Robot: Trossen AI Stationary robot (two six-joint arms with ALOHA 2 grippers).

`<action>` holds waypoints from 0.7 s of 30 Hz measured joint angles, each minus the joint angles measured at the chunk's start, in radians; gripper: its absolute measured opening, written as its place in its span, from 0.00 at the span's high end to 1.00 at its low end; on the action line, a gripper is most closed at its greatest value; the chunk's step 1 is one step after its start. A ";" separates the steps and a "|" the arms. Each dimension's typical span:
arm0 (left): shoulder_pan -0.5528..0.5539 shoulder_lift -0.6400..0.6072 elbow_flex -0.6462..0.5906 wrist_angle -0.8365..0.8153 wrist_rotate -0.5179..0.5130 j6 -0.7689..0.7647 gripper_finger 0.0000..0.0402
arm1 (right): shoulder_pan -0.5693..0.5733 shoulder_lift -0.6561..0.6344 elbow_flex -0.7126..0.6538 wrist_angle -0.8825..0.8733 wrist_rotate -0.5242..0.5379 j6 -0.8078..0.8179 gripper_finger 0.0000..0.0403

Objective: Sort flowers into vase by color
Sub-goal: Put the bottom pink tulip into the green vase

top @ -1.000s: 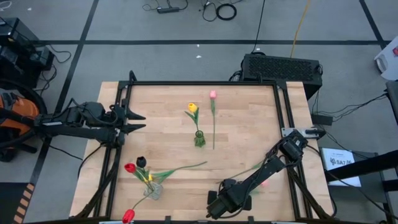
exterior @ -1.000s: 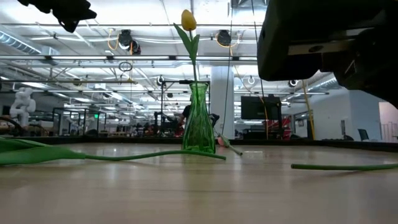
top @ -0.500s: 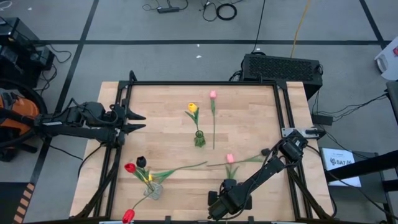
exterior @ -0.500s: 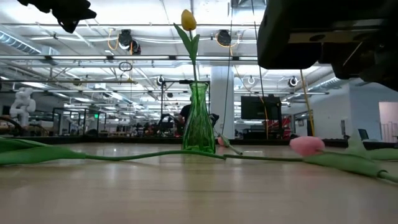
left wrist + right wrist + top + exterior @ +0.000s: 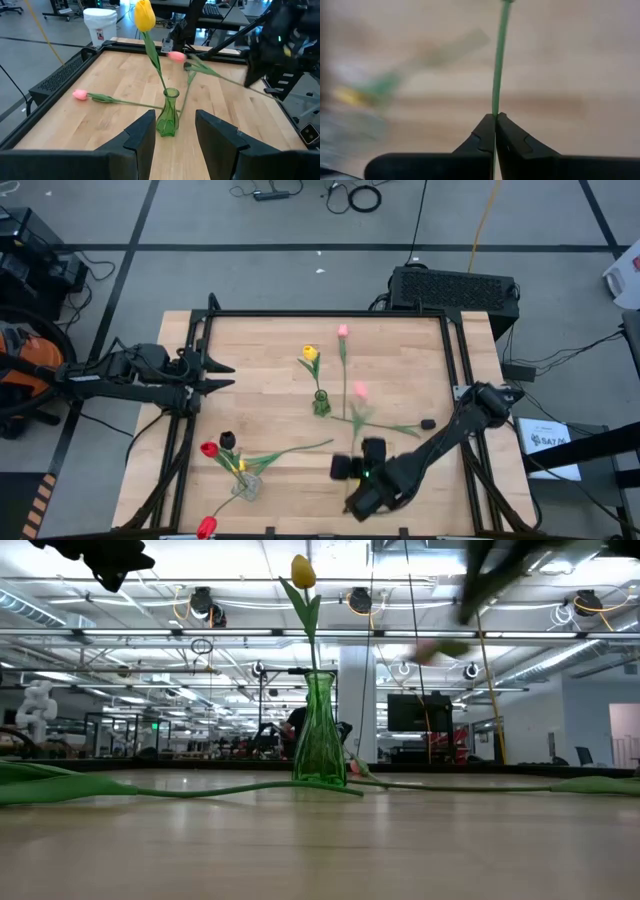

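Observation:
A green vase (image 5: 321,404) stands mid-table with a yellow tulip (image 5: 310,353) in it. One pink tulip (image 5: 343,332) lies flat beyond it. My right gripper (image 5: 356,450), near and right of the vase, is shut on a second pink tulip (image 5: 360,390), whose head (image 5: 176,56) is up in the air. A clear vase (image 5: 246,486) at the near left holds red, black and yellow flowers (image 5: 226,448). My left gripper (image 5: 218,375) waits open over the table's left edge. My right gripper pinches the pink tulip's thin green stem (image 5: 495,111) between its two fingertips, well down from the head. The stem runs on forward from the fingertips, along the fingers. The head is lifted clear of the table and points toward the far edge.
A green stem with leaves (image 5: 398,427) lies on the table across the held tulip's path, a small dark head (image 5: 428,423) at its right end. Another stem (image 5: 295,449) lies right of the clear vase. A red tulip (image 5: 206,527) lies at the near edge.
My right gripper has risen from the near edge and tipped. The pink tulip, which lay on the table half a second ago, has come up with it; its head now hangs in the air closer to the green vase.

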 joint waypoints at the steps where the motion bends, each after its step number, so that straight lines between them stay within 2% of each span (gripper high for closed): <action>1: 0.000 0.000 0.000 0.000 0.000 0.000 0.64 | -0.004 -0.022 0.000 0.002 0.047 -0.005 1.00; 5: 0.000 0.000 0.000 0.000 0.005 -0.002 0.64 | -0.015 -0.094 0.002 0.017 0.198 -0.040 1.00; 13: 0.000 0.000 0.000 -0.002 0.029 -0.005 0.64 | -0.035 -0.138 0.002 0.043 0.466 -0.171 1.00; 17: 0.000 0.000 0.000 -0.001 0.027 -0.005 0.64 | -0.039 -0.145 0.002 -0.036 0.523 -0.307 1.00; 21: 0.000 0.000 0.000 0.003 0.002 -0.008 0.64 | -0.058 -0.149 0.002 -0.188 0.610 -0.316 1.00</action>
